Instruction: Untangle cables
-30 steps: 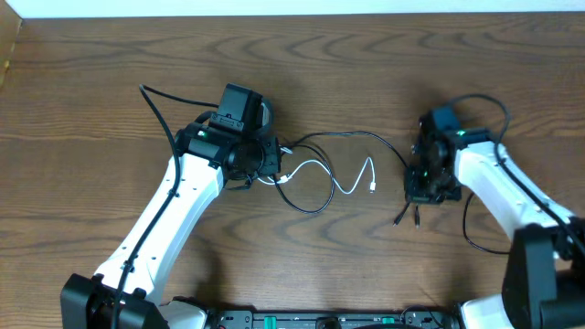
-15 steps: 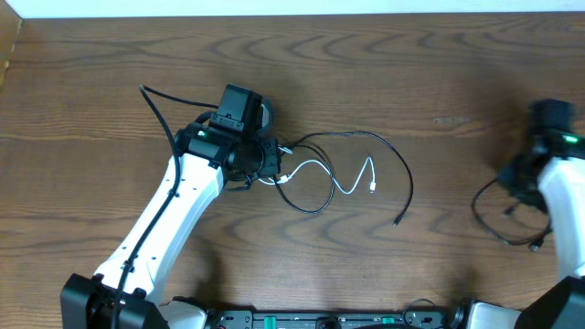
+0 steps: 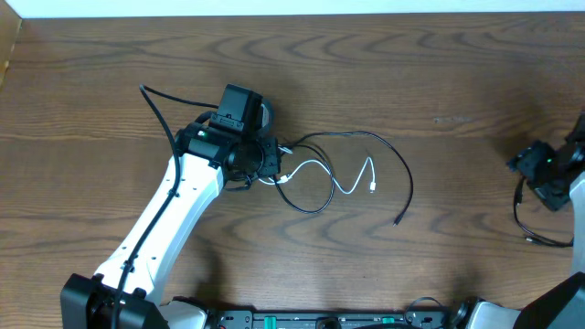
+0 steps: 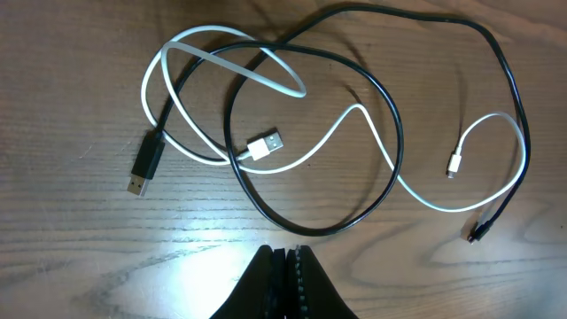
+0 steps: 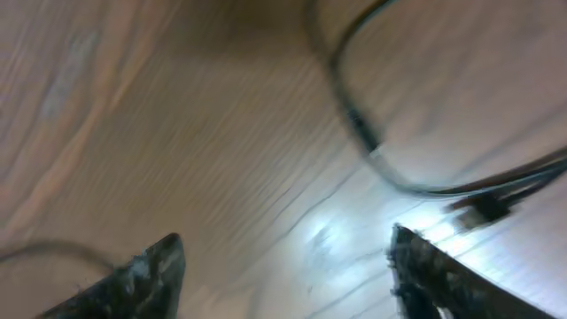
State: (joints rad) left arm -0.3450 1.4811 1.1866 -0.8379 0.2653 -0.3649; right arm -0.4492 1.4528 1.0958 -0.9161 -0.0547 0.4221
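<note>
A black cable (image 3: 395, 174) and a white cable (image 3: 338, 178) lie looped over each other mid-table. The left wrist view shows the same black cable (image 4: 387, 168) and white cable (image 4: 354, 115) crossing several times, with the white USB plug (image 4: 264, 144) inside the loop. My left gripper (image 3: 271, 164) sits at the tangle's left end. It (image 4: 285, 252) is shut with nothing between the fingers, just short of the black loop. A separate black cable (image 3: 526, 224) lies at the far right. My right gripper (image 3: 541, 174) hovers beside it. The blurred right wrist view shows this gripper (image 5: 285, 237) open and empty, the cable (image 5: 368, 146) ahead of it.
The arms' own thick black cords run along them, one arching off the left arm (image 3: 157, 108). The wooden table's far edge (image 3: 292, 15) meets a white strip at the top. The right gripper is close to the table's right side.
My right arm swung from the tangle's right end to the far right, dragging one black cable out with it. Its jaws then opened and the cable dropped. The left arm stayed still.
</note>
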